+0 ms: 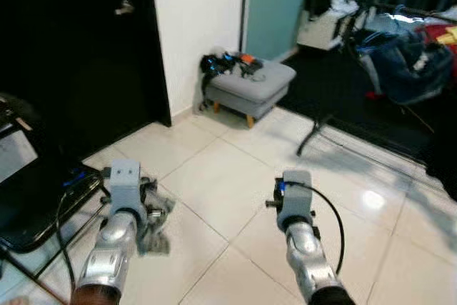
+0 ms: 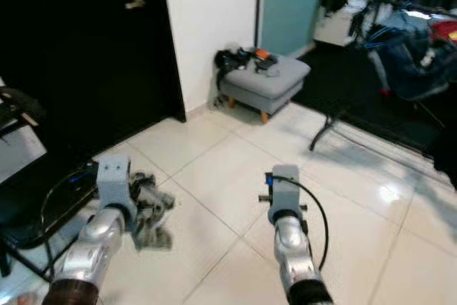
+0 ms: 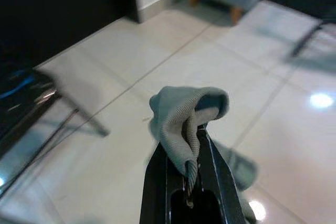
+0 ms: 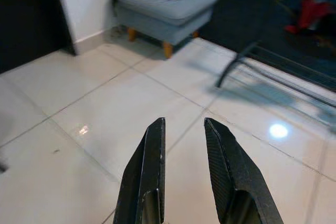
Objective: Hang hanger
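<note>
grey cloth pinched in left tool, above pale tiled floor

item: grey ribbed cloth [image 3: 181, 124], a folded bunch of soft knit fabric. location: clamped between the two black fingers of the left tool [image 3: 188, 169], which are closed tight on it; only the cloth's own ribbed edge lies between the fingers. in the head views the same cloth hangs crumpled just past the end of the left arm, above the floor [image 1: 214, 176].

item: right tool [image 4: 184, 150]. state: fingers parted with a narrow gap, nothing between them. location: held out over bare tile, level with the left arm and well apart from it.

item: floor, glossy cream tile with dark grout lines and bright light reflections.

item: grey footstool [image 1: 251, 89] on short wooden legs, against the base of a white wall panel [image 1: 200, 26]; dark cables and small objects, one orange, lie on its top.

item: black door [image 1: 78, 48] with a small handle, on the robot's left of the wall panel.

item: black chair [image 1: 36, 205] with metal legs at the robot's left, a blue cable lying on its seat.

item: drying rack [image 1: 400, 55] at the robot's far right, draped with dark clothing, its dark metal leg resting on the tile.
</note>
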Robot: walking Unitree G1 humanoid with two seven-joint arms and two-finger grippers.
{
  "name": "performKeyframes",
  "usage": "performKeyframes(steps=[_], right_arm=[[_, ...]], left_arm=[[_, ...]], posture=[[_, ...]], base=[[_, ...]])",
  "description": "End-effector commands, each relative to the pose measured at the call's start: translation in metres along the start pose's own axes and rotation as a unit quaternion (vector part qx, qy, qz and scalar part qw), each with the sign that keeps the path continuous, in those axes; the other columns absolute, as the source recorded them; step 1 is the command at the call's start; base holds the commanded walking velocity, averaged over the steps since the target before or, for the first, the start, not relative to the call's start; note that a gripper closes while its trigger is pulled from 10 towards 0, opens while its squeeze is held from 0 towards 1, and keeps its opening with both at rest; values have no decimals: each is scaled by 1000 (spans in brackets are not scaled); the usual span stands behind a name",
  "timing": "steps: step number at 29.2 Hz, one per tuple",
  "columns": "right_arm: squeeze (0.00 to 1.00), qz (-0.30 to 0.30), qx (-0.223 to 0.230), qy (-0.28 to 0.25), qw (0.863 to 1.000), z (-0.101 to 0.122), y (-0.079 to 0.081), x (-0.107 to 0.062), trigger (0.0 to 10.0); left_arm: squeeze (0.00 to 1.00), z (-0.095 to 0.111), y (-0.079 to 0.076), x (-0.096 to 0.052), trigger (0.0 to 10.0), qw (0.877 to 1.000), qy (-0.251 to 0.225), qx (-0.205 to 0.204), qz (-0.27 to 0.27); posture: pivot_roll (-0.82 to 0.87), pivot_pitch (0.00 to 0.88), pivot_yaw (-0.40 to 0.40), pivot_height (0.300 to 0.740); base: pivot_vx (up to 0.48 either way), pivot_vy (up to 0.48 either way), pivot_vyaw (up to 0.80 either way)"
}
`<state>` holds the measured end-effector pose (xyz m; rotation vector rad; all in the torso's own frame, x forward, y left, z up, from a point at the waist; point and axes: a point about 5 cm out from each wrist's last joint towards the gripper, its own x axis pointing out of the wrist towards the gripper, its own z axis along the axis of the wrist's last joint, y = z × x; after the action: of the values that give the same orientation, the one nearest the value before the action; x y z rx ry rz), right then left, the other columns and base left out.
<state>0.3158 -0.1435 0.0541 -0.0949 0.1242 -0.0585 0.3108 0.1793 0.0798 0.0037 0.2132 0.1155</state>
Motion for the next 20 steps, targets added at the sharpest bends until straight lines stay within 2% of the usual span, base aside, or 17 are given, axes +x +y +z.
performKeyframes(steps=[1, 14, 18, 20], right_arm=[[0, 4, 0, 0, 1000, 1, 2, 1, 10000], [0, 4, 0, -2, 1000, 5, 1, 3, 10000], [0, 7, -2, -7, 1000, 5, 0, 3, 10000], [0, 6, -6, -10, 1000, 6, -1, 3, 10000]], left_arm=[[0, 2, -2, 0, 10000, 1000, -8, 4, -4], [0, 11, -11, 0, 10000, 998, -44, -2, -38], [0, 14, -12, 0, 10000, 998, -52, -2, -44], [0, 14, -13, 0, 10000, 997, -55, 0, -46]], posture=[[13, 0, 1, 740], [-5, 0, -1, 740], [-10, 0, 1, 740], [-11, 0, 4, 740]], base=[[0, 0, -800], [0, 0, -800], [0, 0, -125], [315, 0, 0]])
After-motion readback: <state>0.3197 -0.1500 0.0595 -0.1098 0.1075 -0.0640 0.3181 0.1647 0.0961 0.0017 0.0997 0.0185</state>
